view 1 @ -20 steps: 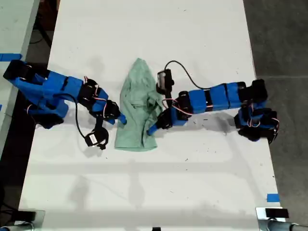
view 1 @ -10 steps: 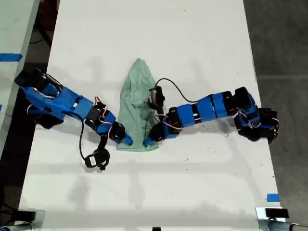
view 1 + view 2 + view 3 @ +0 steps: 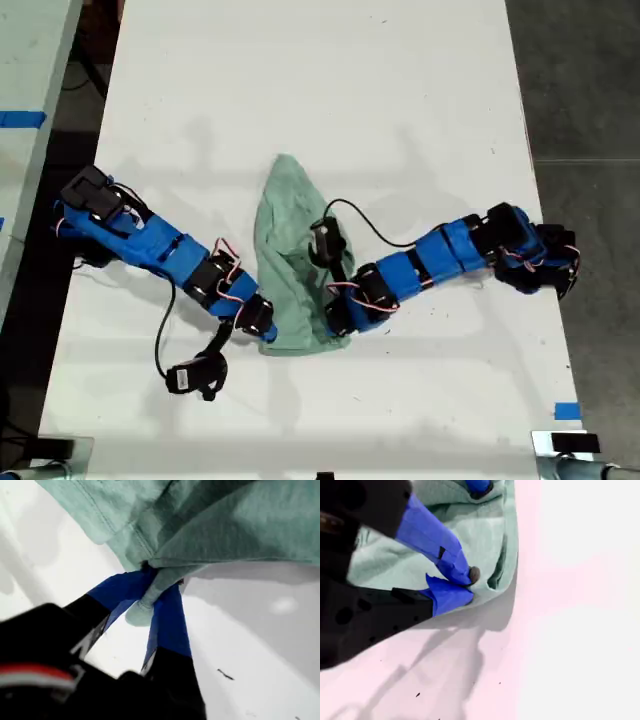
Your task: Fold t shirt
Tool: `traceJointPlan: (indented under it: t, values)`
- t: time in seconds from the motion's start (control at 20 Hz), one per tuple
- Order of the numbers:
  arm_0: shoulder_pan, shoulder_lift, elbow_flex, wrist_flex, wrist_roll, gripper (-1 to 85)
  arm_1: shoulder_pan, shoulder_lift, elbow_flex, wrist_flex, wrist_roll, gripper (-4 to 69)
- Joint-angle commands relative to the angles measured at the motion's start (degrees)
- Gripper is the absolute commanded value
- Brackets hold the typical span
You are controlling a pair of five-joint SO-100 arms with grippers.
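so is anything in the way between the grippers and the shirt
Nothing visible. My first gripper is already pinching a fold of the t shirt, and my second gripper is closed on its edge. The white table around the t shirt shows only the two arms.

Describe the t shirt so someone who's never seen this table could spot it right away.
Look at the long white table filling the middle of the exterior view. Between the two blue arms reaching inward lies the t shirt, a small wrinkled heap of pale mint-green fabric, narrow at its far end and wider toward the camera. It is the only soft, green thing there; everything beside it is blue and black hardware.
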Motion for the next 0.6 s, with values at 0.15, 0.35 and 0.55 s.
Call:
traceJointPlan:
  t: [0.15,0.35,0.55]
  values:
    - [-4.2,9.9,-12.4,15.6,4.4,-0.2,4.6,15.5,-4.5,3.3,-8.9,1.0]
    - [-16.6,17.1,-10.9,25.7,11.0,-0.2,18.8,21.6,-1.6,5.4,-21.7,1.0]
    - [-33.0,21.9,-7.6,33.5,19.2,-0.2,31.3,20.7,-1.5,4.4,-29.6,1.1]
